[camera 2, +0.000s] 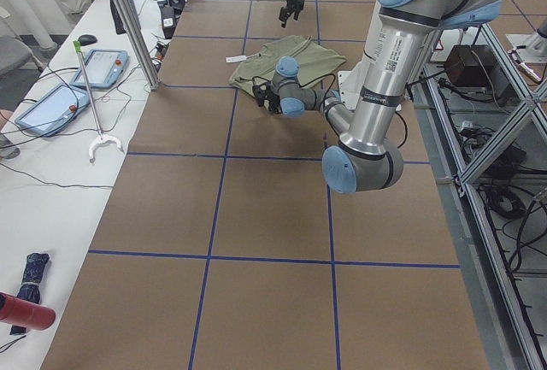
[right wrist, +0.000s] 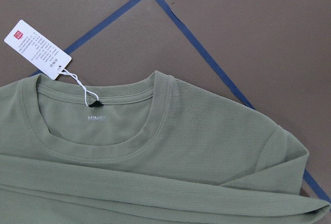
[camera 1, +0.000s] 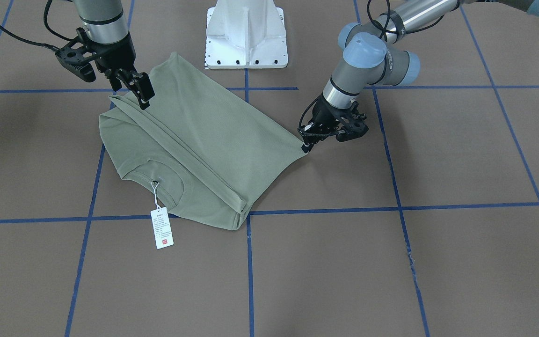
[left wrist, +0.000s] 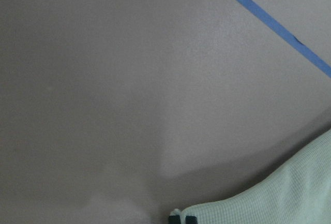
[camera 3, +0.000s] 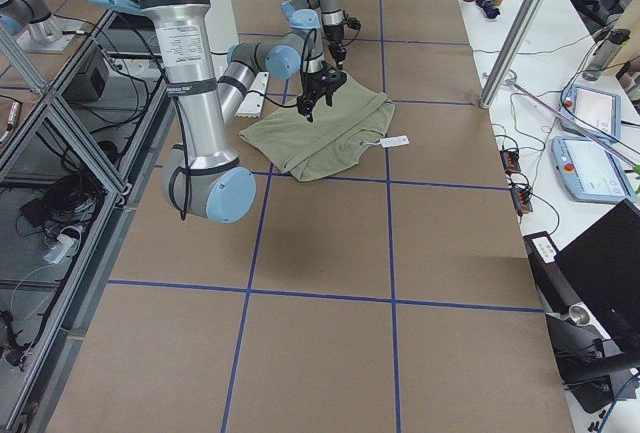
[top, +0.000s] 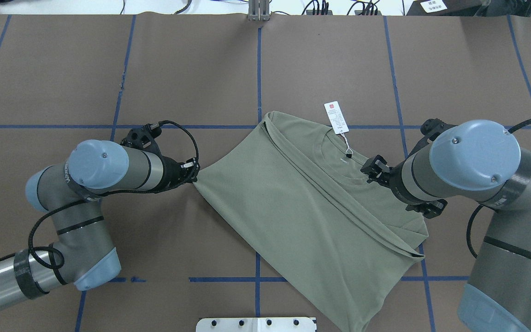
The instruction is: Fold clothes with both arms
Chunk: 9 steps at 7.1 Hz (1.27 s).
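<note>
The shirt (top: 311,203), soft, light and limp, lies half-folded near the middle of the desk's robot-side edge. The left gripper (camera 1: 306,146) is clamped on a corner. The right gripper (camera 1: 139,96) hangs spread above it. Corners and folded edges look like the best places to grip.

- Overhead exterior: behind the robot, high, facing forward and down on the brown paper-covered table (top: 201,69).
- Front-facing: across the table, steeply down; white metal pedestal base (camera 1: 246,37) at top.
- Side views: at each table end, distant, looking lengthwise.
- Wrist views: close, downward; both share the sage-green knit shirt (right wrist: 181,131) with the exteriors.
</note>
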Each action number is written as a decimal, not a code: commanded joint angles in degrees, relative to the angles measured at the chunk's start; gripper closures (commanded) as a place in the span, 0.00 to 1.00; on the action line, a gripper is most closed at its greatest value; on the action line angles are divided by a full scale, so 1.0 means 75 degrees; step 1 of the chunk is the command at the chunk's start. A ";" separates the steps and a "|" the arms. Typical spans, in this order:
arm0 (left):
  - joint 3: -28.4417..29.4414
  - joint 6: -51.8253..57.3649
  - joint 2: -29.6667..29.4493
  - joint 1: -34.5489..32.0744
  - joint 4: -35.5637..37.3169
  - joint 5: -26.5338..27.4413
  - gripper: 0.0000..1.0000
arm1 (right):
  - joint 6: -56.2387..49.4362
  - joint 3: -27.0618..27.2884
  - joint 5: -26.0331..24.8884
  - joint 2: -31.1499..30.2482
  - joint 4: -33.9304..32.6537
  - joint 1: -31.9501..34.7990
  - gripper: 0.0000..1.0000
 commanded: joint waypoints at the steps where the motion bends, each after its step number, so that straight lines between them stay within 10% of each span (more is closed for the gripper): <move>1: 0.0839 0.1534 -0.0531 -0.1190 0.0079 0.0052 1.00 | 0.0009 0.0002 0.0004 0.0004 0.0000 0.0006 0.00; 5: 0.6127 0.1881 -0.3974 -0.2426 -0.2383 -0.0019 1.00 | -0.0003 -0.0080 -0.0008 0.0051 0.0012 0.0006 0.00; 9: 0.7510 0.2079 -0.4730 -0.2566 -0.3049 0.0028 1.00 | 0.0056 -0.0653 -0.0066 0.0776 0.0023 -0.0053 0.00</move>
